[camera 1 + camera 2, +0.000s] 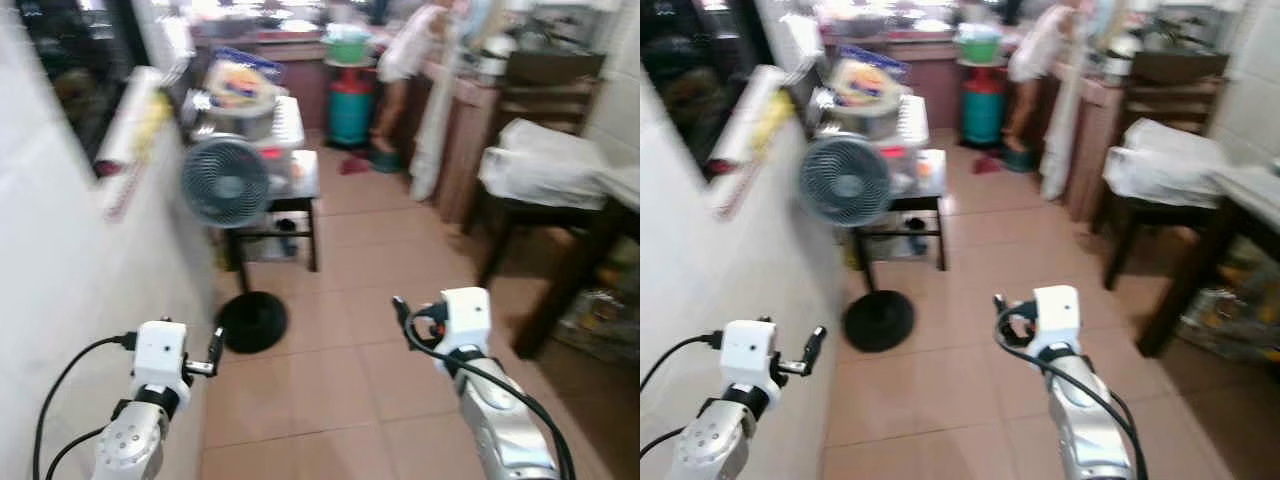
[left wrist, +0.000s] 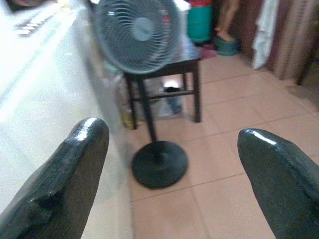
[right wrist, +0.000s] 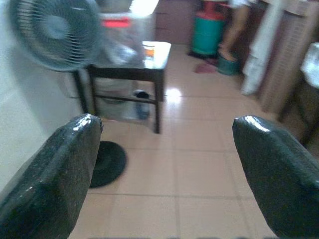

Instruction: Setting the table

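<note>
My L gripper (image 2: 169, 164) & R gripper (image 3: 167, 169) both spread wide, holding nothing, above tiled floor (image 1: 350, 370); pedestal fan (image 1: 224, 182) just ahead of L, dark worktop (image 1: 600, 215) far ahead-right of R.

I see a glossy tiled floor (image 1: 350, 370) catching light by the dark, smooth-legged side table (image 3: 130, 72), and a fan (image 2: 137, 32) with a fine wire grille on a matt black base. My pincer fingers (image 2: 75, 174) look like shiny black plastic; crinkled white plastic sheeting (image 1: 545, 165) sits on the dark wooden chair (image 1: 585, 250).
</note>
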Tool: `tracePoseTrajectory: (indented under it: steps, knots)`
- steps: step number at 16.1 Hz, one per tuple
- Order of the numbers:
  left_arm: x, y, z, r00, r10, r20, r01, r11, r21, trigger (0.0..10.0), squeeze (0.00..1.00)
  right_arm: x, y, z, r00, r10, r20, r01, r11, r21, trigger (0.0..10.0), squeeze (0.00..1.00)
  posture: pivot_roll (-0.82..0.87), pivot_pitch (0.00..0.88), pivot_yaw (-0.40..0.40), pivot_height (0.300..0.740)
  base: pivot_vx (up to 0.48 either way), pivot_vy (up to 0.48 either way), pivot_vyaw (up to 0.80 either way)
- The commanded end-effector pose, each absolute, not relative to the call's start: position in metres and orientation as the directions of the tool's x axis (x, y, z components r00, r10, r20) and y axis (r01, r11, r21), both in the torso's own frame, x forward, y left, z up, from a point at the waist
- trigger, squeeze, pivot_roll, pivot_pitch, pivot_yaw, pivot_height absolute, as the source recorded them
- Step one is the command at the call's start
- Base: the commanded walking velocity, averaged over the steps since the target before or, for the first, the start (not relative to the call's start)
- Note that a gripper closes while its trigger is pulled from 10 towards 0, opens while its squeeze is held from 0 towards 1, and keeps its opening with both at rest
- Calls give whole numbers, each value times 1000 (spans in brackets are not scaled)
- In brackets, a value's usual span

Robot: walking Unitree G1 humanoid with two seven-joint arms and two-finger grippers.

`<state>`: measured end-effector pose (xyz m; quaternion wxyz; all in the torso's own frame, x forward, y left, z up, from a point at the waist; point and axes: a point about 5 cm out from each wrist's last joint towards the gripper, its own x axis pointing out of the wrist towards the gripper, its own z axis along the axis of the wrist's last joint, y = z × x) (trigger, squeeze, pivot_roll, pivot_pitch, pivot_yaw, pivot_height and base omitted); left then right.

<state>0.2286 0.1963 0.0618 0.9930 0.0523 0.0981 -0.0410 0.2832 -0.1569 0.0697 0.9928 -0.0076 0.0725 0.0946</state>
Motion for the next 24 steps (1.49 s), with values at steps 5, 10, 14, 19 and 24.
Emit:
tracePoseTrajectory:
  steps: [5,10,14,19,24]
  knots:
    - [236,180,70,980,-117,-163,133,987,88,10000,0,286,-164,73,978,156,-136,-160,987,-19,10000,0,-119,0,62,740,0,0,-695]
    - [241,172,71,978,-138,-154,148,988,54,10000,0,288,-162,73,978,158,-134,-162,987,-16,10000,0,-118,0,64,740,0,0,-800]
    - [242,169,71,977,-150,-149,157,987,34,10000,0,287,-163,73,977,161,-137,-164,986,-16,10000,0,-123,0,61,740,0,0,-800]
    - [242,166,69,975,-157,-155,163,986,27,10000,0,287,-166,73,978,157,-140,-161,987,-21,10000,0,-129,0,59,740,0,0,-800]
    - [243,166,69,974,-162,-156,167,986,22,10000,0,287,-166,73,978,156,-141,-161,987,-20,10000,0,-129,0,57,740,0,0,-578]
